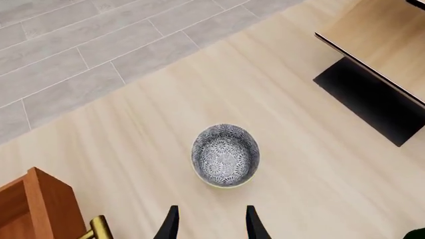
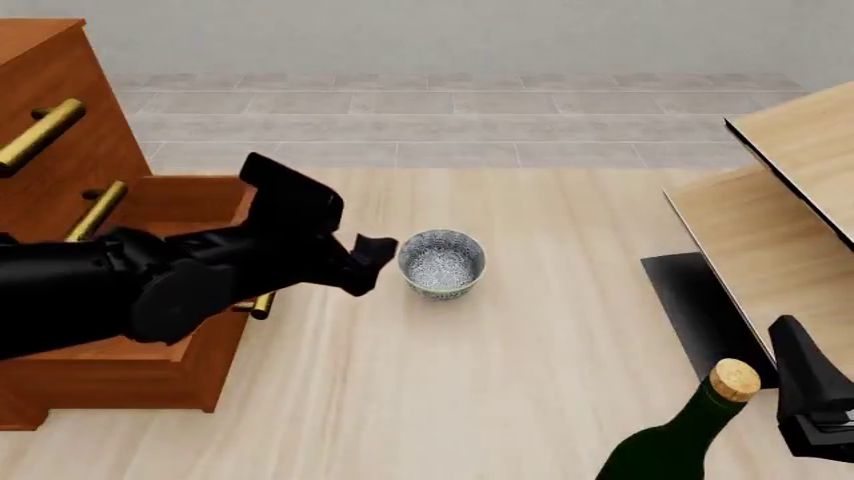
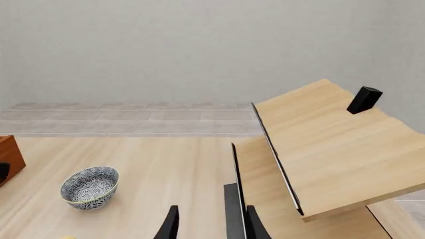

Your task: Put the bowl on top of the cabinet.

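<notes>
The bowl [image 2: 442, 262], white with a grey-blue speckled pattern, stands upright on the light wood floor surface, a little right of the cabinet [image 2: 67, 120]. It is reddish-brown with brass bar handles, and a lower drawer juts out. My left gripper [image 2: 367, 262] hovers just left of the bowl, short of touching it. In the left wrist view the bowl [image 1: 226, 155] lies ahead of the open left gripper [image 1: 211, 225], with nothing between the fingers. My right gripper [image 3: 212, 226] is open and empty, far from the bowl [image 3: 89, 186].
Pale light-wood panelled furniture [image 2: 787, 220] with black edges fills the right side, close to my right gripper [image 2: 814, 400]. A dark green corked bottle [image 2: 694, 435] stands at the front right. A small black block [image 3: 365, 99] sits on the pale furniture. Grey tiles [image 2: 454, 120] lie beyond.
</notes>
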Robot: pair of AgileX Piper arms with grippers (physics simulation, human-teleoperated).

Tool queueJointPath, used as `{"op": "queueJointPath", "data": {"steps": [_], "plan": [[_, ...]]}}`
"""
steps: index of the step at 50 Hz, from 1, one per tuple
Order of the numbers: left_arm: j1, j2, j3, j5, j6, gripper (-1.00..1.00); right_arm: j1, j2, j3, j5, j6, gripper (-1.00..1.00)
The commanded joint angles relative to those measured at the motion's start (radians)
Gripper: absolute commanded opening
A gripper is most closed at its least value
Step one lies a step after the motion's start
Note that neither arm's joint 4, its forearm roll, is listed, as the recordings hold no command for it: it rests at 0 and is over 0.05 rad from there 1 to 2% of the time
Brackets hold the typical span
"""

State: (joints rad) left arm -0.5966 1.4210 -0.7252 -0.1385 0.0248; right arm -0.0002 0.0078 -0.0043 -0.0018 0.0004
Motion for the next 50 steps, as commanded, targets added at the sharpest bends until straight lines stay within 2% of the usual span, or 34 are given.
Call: {"op": "queueJointPath", "data": {"steps": [1, 18, 33, 50], "plan": [[-0.004, 0.063, -0.026, -0.028, 0.012, 1.00, 0.000, 0.000, 0.000, 0.000, 0.000, 1.00], [0.008, 0.156, -0.100, -0.042, 0.021, 1.00, 0.000, 0.000, 0.000, 0.000, 0.000, 1.00], [0.071, 0.264, -0.151, -0.087, -0.025, 1.00, 0.000, 0.000, 0.000, 0.000, 0.000, 1.00], [0.073, 0.336, -0.197, -0.107, -0.045, 1.00, 0.000, 0.000, 0.000, 0.000, 0.000, 1.00]]}}
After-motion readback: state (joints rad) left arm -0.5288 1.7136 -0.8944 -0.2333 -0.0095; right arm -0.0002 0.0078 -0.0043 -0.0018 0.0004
